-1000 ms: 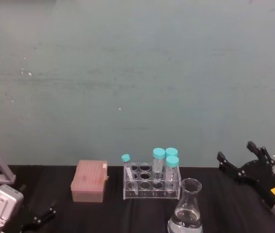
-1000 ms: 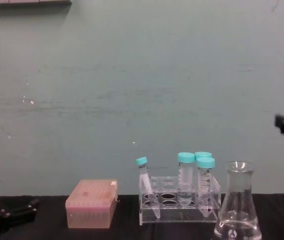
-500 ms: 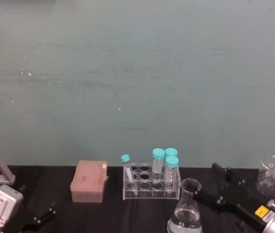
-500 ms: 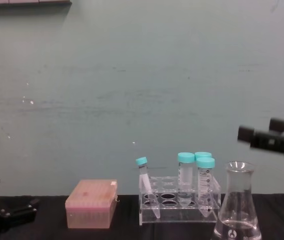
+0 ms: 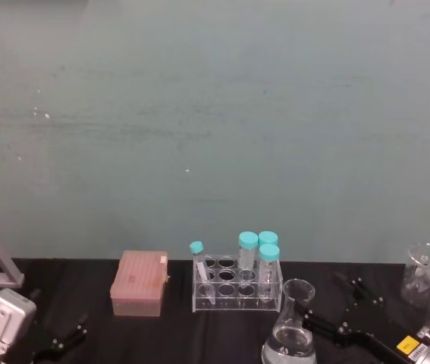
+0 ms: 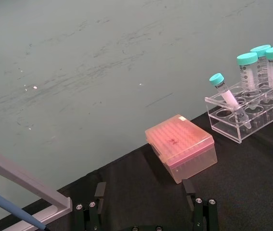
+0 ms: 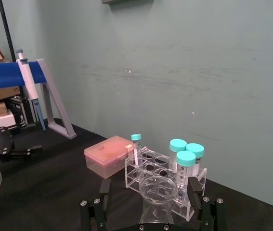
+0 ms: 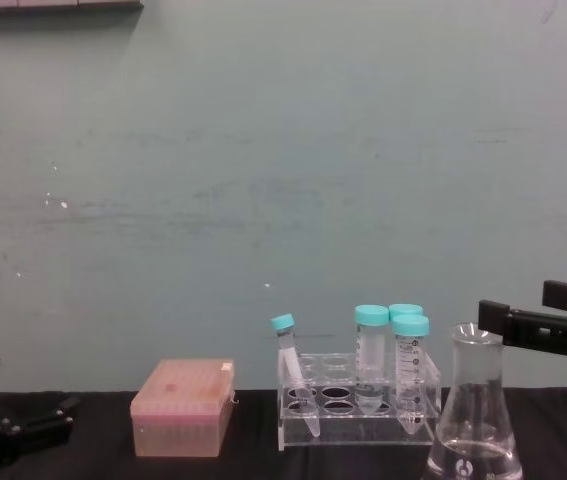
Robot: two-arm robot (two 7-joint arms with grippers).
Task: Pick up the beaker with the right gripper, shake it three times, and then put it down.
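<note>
The beaker (image 5: pixel 293 327) is a clear conical flask with a little clear liquid, standing on the black table near the front, right of centre; it also shows as the beaker (image 8: pixel 476 415) in the chest view. My right gripper (image 5: pixel 338 309) hovers just right of it at neck height, open, its fingers pointing toward the neck. In the right wrist view the beaker's rim (image 7: pixel 159 189) lies between the spread fingers of the right gripper (image 7: pixel 149 186), with no contact visible. From the chest, the right gripper (image 8: pixel 531 312) sits level with the rim. My left gripper (image 6: pixel 143 191) rests open at the front left.
A clear rack (image 5: pixel 236 284) with several teal-capped tubes stands just behind the beaker. A pink tip box (image 5: pixel 139 283) sits to its left. Another glass vessel (image 5: pixel 422 267) stands at the far right. A pipette stand (image 7: pixel 32 94) occupies the far left.
My right gripper came down from a raised position at the right and moved left to the beaker's neck. The beaker and the left arm have not moved.
</note>
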